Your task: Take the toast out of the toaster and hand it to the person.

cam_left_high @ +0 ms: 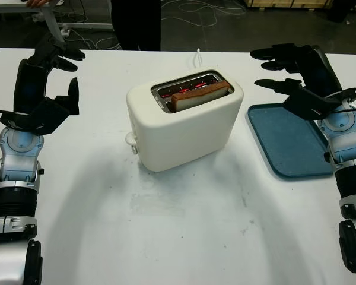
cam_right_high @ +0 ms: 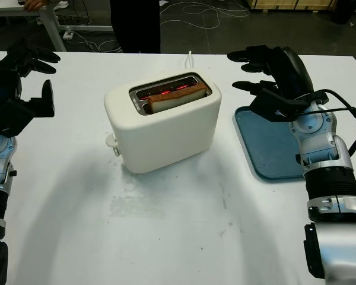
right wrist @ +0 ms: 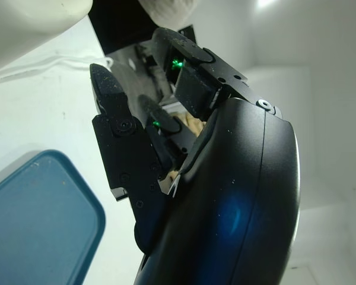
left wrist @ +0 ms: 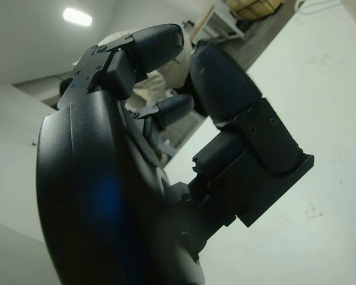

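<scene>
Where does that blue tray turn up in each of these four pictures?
Left eye view: blue tray at right, beside the toaster, under the right hand.
Right eye view: tray right of centre, same neighbours.
Left wrist view: not in it.
Right wrist view: tray in a corner.
Shared landmark: the white toaster.

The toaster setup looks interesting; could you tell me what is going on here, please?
Nothing is grasped yet. The toast sits in a slot of the white toaster on the table. The left hand is open, raised left of the toaster; the right hand is open above the blue tray. A person stands beyond the table.
</scene>
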Tool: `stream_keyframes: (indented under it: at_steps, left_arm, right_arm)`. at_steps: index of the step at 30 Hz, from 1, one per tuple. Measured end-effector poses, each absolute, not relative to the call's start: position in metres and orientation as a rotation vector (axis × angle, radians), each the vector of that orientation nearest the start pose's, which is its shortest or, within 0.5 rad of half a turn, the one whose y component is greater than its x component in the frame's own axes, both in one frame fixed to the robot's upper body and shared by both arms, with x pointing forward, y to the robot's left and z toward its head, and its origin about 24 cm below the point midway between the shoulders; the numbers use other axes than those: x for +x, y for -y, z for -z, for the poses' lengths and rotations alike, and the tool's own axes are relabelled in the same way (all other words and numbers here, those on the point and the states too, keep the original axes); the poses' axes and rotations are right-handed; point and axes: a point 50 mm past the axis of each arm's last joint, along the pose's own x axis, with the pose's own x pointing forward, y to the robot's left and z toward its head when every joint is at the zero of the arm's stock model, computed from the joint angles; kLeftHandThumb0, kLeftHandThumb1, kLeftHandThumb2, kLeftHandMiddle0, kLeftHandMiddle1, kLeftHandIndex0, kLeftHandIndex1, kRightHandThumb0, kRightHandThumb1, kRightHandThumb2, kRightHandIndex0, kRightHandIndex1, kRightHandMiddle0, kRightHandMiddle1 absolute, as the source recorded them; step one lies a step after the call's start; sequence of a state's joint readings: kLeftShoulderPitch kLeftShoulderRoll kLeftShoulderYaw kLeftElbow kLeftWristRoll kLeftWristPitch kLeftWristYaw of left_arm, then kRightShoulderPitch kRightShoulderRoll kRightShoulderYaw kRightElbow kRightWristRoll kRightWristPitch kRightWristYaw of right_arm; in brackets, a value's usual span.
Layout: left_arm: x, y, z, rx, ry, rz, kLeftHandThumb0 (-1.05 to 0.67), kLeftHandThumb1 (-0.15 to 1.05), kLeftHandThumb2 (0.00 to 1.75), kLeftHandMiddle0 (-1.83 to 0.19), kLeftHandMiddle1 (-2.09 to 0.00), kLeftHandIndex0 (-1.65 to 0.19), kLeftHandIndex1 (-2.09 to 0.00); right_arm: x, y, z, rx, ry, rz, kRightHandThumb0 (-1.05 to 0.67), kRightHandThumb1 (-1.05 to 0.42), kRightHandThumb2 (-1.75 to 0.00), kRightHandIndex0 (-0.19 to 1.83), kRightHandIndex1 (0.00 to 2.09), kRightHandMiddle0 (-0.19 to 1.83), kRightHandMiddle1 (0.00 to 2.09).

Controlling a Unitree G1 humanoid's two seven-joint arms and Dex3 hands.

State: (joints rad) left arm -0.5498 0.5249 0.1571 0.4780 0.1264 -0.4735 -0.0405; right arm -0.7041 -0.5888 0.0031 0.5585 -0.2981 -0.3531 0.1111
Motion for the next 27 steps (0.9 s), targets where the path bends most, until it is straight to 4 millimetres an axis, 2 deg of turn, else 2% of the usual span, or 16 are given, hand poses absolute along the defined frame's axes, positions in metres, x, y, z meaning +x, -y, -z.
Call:
stream_keyframes:
  at_steps: [5, 27]
  left_arm:
    - [0.3305, -0.257, -0.1828, 0.609, 0.565, -0.082, -0.92, 0.89, 0.31, -0.37, -1.33, -0.37, -1.25]
    - [0.3312, -0.2595, -0.1849, 0.639, 0.526, -0.06, -0.98, 0.92, 0.08, -0.38, -1.32, -0.36, -1.2]
  right_arm:
    - [0.359, 0.2357, -0.1946, -0.88, 0.429, -0.063, -0.23, -0.78, 0.0, 0.95, 0.01, 0.85, 0.0]
    - [0.359, 0.2355, -0.1944, -0.875, 0.427, -0.071, -0.27, -0.79, 0.0, 0.93, 0.01, 0.85, 0.01]
